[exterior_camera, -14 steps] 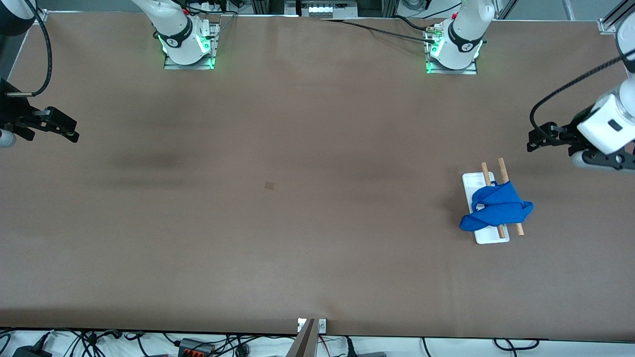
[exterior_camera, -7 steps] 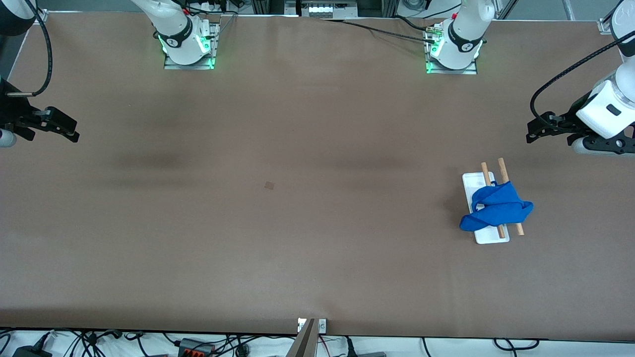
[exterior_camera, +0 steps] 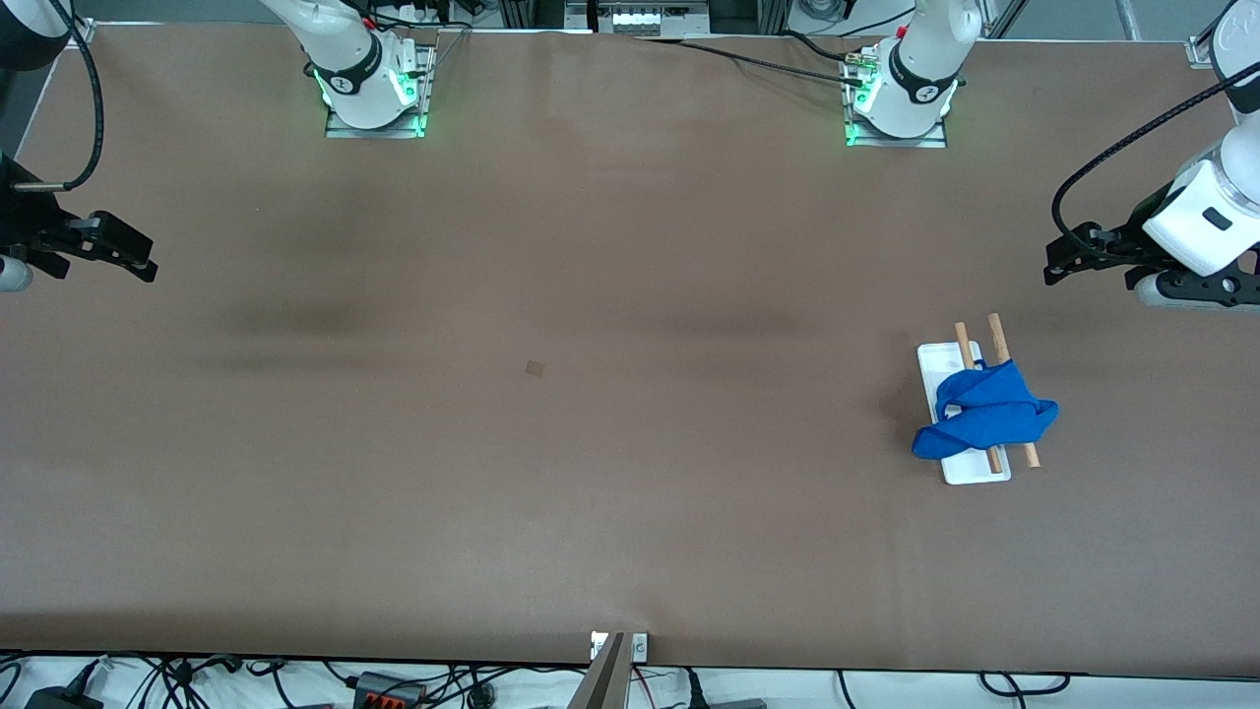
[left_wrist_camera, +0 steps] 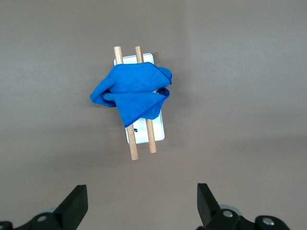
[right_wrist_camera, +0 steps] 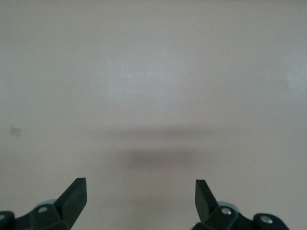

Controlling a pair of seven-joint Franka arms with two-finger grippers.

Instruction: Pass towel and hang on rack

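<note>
Front view shows us the towel [exterior_camera: 984,418] draped in a bunched heap across the 2 wooden rods of the rack [exterior_camera: 967,473], which stands toward the left arm's end of the table [exterior_camera: 551,443].

The left gripper [exterior_camera: 1061,266] hangs in the air over bare table near the rack, fingers spread wide with nothing between them, as the left wrist view confirms. The right gripper [exterior_camera: 138,261] waits over the right arm's end of the table, well apart from the cloth, also wide open and empty.

We judge the towel light, soft and limp: it will sag and slide off smooth rods if tugged. If we must regrasp it, we pinch a raised fold or a hanging corner [left_wrist_camera: 98,96], clear of the rods, since the rack looks light enough to tip.
</note>
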